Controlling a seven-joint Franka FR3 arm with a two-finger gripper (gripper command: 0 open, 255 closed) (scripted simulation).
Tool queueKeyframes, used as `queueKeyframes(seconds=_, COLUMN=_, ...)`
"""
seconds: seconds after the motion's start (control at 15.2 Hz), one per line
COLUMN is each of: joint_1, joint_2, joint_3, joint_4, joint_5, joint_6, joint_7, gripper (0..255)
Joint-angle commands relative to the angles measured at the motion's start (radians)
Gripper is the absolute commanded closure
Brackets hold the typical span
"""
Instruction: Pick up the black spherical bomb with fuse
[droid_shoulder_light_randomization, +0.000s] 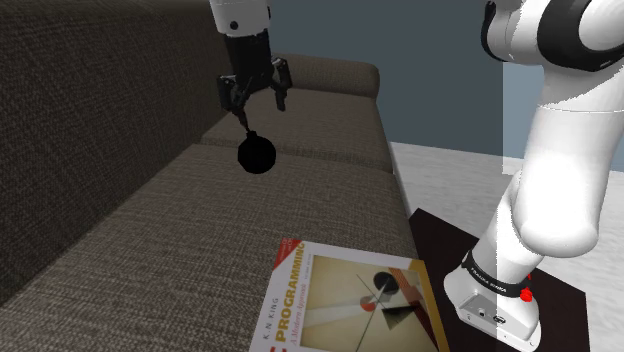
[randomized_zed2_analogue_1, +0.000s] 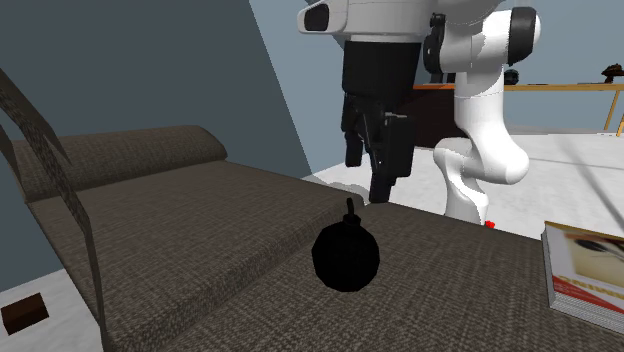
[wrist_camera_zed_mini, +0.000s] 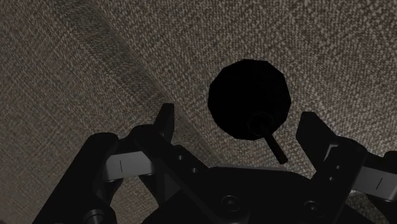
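Book (droid_shoulder_light_randomization: 350, 305) in foreground, open-fingered gripper (droid_shoulder_light_randomization: 256, 103) above bomb (droid_shoulder_light_randomization: 257, 154) on sofa (droid_shoulder_light_randomization: 150, 230)
Fingers stand apart, clasping nothing. Black sphere rests on the seat cushion at the book's 11 o'clock, the gripper at its 12, in the shoulder view.

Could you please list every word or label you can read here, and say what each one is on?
"PROGRAMMING": red letters along the cover edge of the book.
"K. N. KING": same cover, below that word.
White lettering on the dark band at the arm's base: too small to read.
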Motion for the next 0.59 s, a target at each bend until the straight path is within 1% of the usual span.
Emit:
queueKeyframes(seconds=0.0, joint_1=0.041, joint_2=0.093, joint_3=0.005, joint_4=0.115, joint_5=-0.038, joint_6=-0.042, joint_7=0.034, gripper=0)
queueKeyframes(seconds=0.53, joint_1=0.024, joint_2=0.073, joint_3=0.001, joint_4=-0.016, joint_5=-0.028, joint_6=0.069, joint_7=0.046, gripper=0)
